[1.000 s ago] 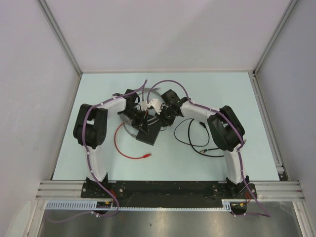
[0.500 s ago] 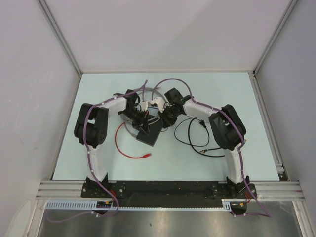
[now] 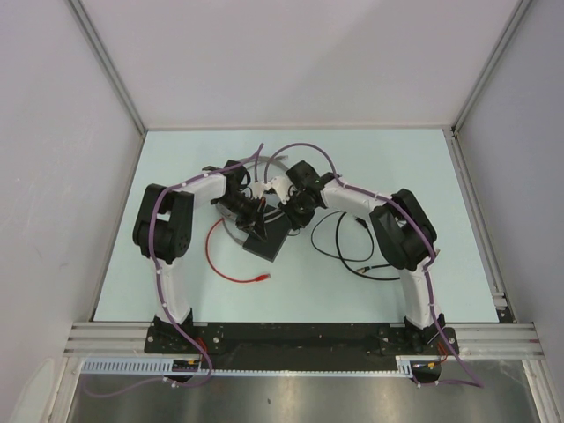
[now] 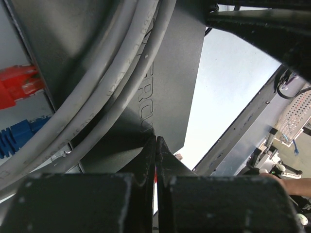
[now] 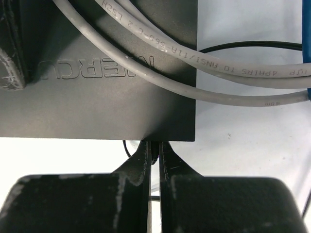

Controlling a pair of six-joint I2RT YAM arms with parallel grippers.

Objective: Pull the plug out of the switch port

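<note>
Spreading across the top view, the pale counter (image 3: 423, 194) carries everything here. The left arm (image 3: 163, 229) and right arm (image 3: 401, 231) bend inward from their bases and meet near the middle of it, both reaching down over the switch (image 3: 264, 243), a flat black box lying at an angle on the counter.

Grey cables (image 5: 233, 73) run in loose curves over the top of the switch, crossing its embossed lettering. A red cable (image 3: 216, 263) loops on the counter to the left of the box, one end lying loose in front of it. A thin black cable (image 3: 340, 251) curls to the right.

The left gripper (image 4: 155, 148) is closed, its two fingers pressed together with only a slit between them, tips just above the black lid. The right gripper (image 5: 154, 148) is closed in the same way, its tips touching the near edge of the switch; something black can be seen between the fingers.

In the left wrist view a red plug (image 4: 17, 85) and a blue plug (image 4: 19, 137) sit side by side against one edge of the box. The switch port lies in that edge, hidden behind the plugs.
</note>
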